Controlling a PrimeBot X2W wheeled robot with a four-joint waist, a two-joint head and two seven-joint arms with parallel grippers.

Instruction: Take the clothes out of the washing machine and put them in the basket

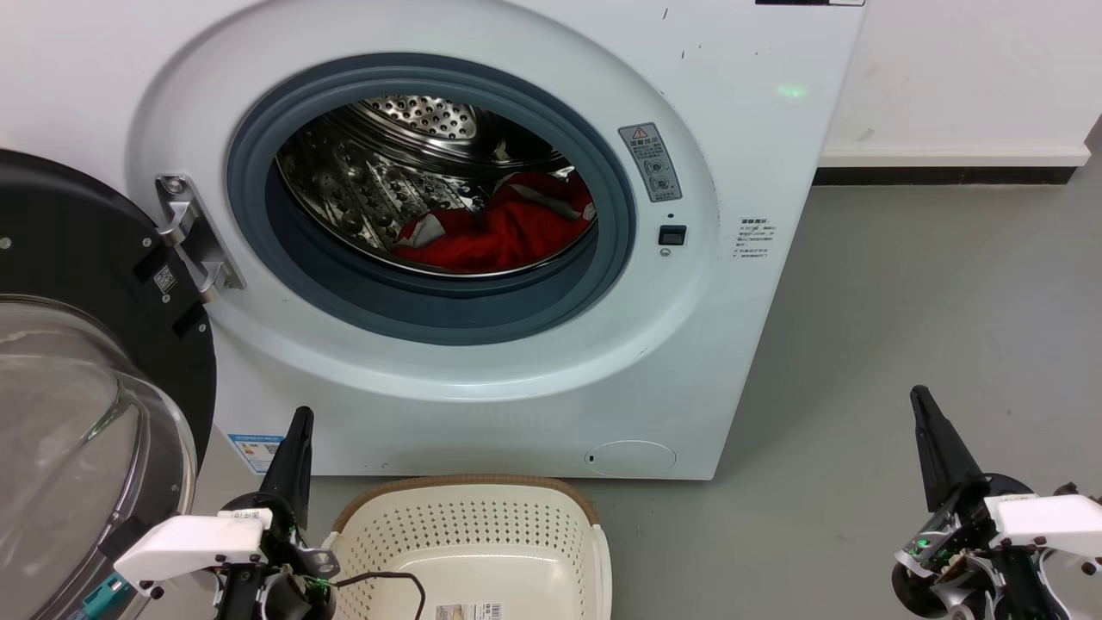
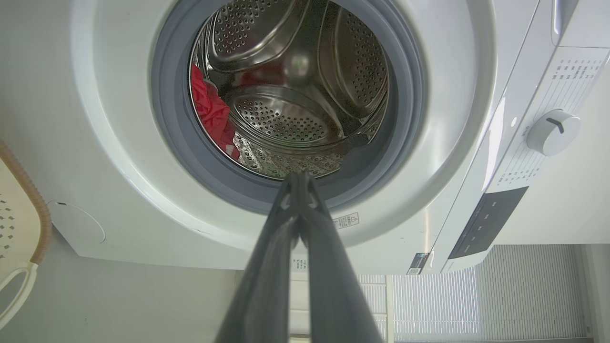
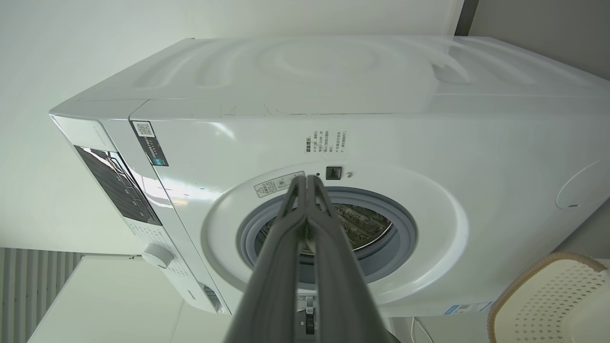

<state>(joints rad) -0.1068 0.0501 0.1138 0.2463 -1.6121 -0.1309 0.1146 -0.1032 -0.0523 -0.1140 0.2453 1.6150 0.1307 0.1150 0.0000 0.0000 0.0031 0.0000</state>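
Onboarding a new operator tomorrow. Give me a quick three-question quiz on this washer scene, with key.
1. True or false: the door is shut.
2. The clothes lie: A in the drum; B in the basket; C in the left gripper.
3. Open or shut: the left gripper and the right gripper?

Key: 1 false, the door stands open. 2 A; no clothes show in the basket. 3 both shut, holding nothing.

Red clothes [image 1: 504,232] heaped low inside the drum, white washing machine [image 1: 758,155] with door swung open, cream basket [image 1: 482,534] on floor just before it
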